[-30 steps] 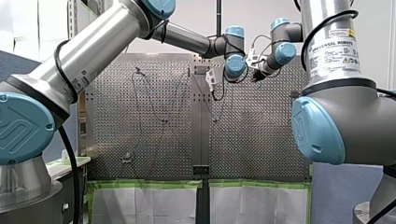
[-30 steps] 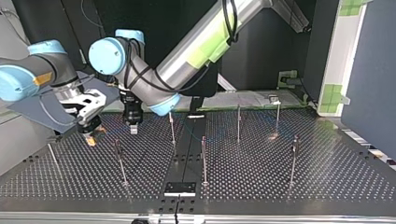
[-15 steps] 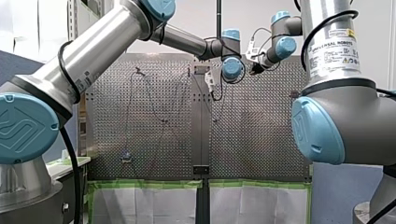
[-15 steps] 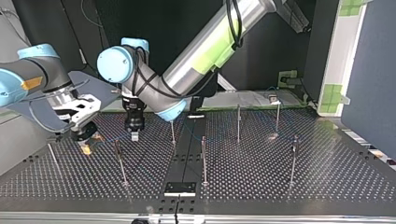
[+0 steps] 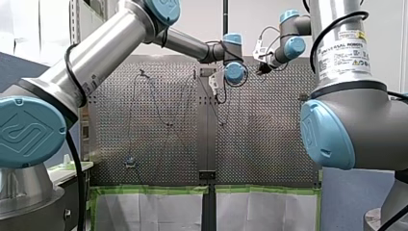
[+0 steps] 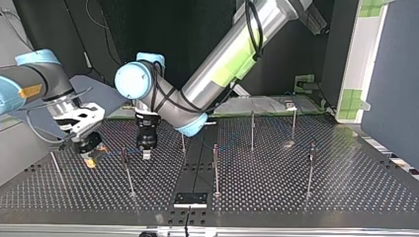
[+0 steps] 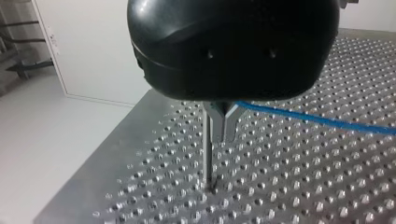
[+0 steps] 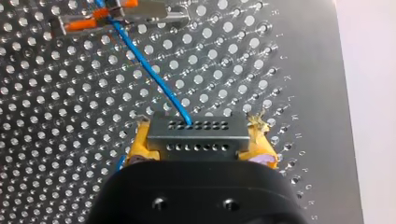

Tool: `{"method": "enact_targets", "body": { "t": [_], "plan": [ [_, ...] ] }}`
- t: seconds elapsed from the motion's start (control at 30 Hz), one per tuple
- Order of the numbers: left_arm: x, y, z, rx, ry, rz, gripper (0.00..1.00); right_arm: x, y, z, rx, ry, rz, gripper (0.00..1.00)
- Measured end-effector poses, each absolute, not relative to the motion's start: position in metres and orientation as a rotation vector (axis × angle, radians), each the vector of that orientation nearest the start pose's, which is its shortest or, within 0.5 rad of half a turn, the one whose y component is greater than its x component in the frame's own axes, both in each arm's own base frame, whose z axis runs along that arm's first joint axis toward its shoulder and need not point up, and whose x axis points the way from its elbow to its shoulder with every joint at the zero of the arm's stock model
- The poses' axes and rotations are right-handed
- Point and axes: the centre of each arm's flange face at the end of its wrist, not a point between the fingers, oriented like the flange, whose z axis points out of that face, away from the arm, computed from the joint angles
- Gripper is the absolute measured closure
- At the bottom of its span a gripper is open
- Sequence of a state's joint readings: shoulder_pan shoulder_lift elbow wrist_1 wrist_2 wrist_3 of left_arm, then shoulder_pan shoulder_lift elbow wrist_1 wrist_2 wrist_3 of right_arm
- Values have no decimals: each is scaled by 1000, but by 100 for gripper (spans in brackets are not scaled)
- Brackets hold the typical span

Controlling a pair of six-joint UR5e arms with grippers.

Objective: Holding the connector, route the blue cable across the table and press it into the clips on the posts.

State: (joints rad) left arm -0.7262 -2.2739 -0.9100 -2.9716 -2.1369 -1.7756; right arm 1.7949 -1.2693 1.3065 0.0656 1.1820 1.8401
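Clamping connector (image 8: 196,140) between yellow pads (image 8: 140,142): right gripper (image 8: 198,135), low over table (image 8: 70,116). From it blue cable (image 8: 149,74) runs to left gripper (image 7: 223,125), fingers (image 7: 229,122) pinched shut round it; thin post (image 7: 207,154) just beside.

front: low, far | top: opposite side, high | wrists: close-up | shared: table (image 6: 346,192)

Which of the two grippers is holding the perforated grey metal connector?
My right gripper, the one with yellow pads: the perforated grey metal connector sits clamped between them. My left gripper grips only the thin blue cable.
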Motion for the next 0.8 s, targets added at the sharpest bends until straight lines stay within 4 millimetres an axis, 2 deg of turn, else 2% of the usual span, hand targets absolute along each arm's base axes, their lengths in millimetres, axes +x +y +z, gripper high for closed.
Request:
{"method": "enact_targets", "body": {
  "t": [0.33, 0.37, 0.4, 0.43, 0.47, 0.5, 0.53, 0.57, 0.6, 0.63, 0.67, 0.7, 0.8],
  "plan": [
    [562, -539, 370, -80, 1471, -354, 100, 297, -565, 439, -2180, 1605, -2332, 100],
    [563, -537, 370, -80, 1473, -353, 96, 297, -565, 439, -2180, 1604, -2334, 100],
    [565, -536, 369, -78, 1477, -354, 96, 297, -566, 440, -2180, 1603, -2335, 100],
    [565, -535, 369, -76, 1482, -356, 89, 297, -566, 440, -2179, 1604, -2335, 100],
    [565, -535, 368, -72, 1486, -359, 76, 296, -567, 440, -2179, 1604, -2337, 100],
    [563, -536, 367, -68, 1491, -366, 76, 296, -567, 440, -2179, 1605, -2337, 100],
    [562, -537, 366, -65, 1495, -371, 66, 296, -567, 440, -2179, 1605, -2338, 100],
    [561, -538, 366, -63, 1498, -376, 49, 296, -567, 440, -2179, 1606, -2338, 100],
    [559, -540, 365, -61, 1502, -382, 38, 295, -567, 440, -2179, 1606, -2338, 100],
    [557, -541, 364, -59, 1505, -387, 38, 295, -568, 440, -2179, 1606, -2338, 100],
    [556, -543, 364, -58, 1509, -392, 24, 295, -568, 440, -2179, 1607, -2338, 100],
    [554, -544, 363, -56, 1513, -399, 0, 295, -568, 440, -2180, 1607, -2337, 100],
    [550, -548, 362, -54, 1523, -411, 0, 295, -568, 440, -2180, 1607, -2337, 100]
  ]
}}
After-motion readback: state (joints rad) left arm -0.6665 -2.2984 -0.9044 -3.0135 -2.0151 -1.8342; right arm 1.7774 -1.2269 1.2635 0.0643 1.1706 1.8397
